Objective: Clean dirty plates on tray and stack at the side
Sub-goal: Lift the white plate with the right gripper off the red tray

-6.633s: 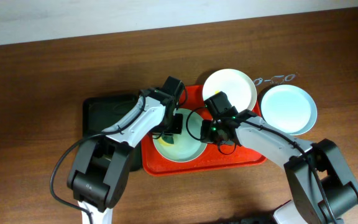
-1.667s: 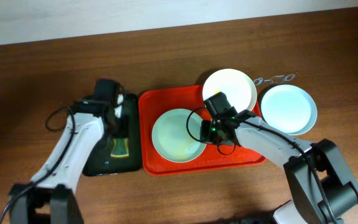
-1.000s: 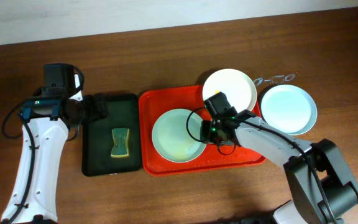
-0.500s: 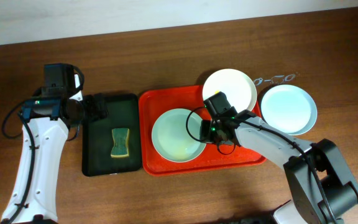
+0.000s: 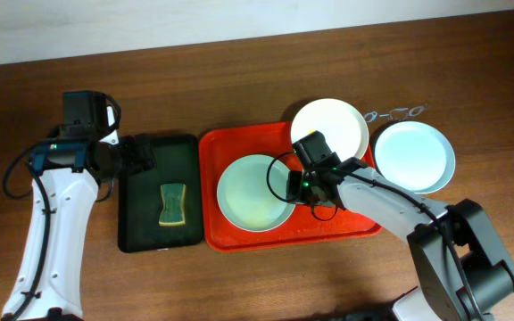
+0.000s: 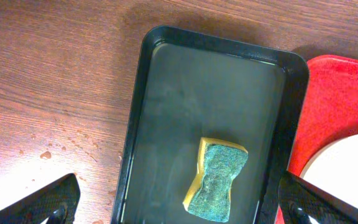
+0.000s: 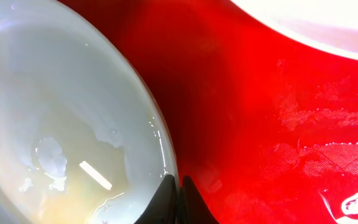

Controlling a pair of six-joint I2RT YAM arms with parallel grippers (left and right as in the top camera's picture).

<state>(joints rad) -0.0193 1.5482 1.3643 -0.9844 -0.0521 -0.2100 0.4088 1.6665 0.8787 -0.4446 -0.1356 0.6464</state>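
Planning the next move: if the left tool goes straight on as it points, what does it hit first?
The left tool would likely meet the sponge or the black tray beside it; depth is unclear.

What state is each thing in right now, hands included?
Pale green plate: flat on the red tray, wet, faint yellow smear.
White plate: overlapping the red tray's far right corner.
Pale blue plate: on the table, right of the red tray.
Sponge: lying loose in the black tray.
Left hand: open, empty.
Right hand: shut on the pale green plate's rim.
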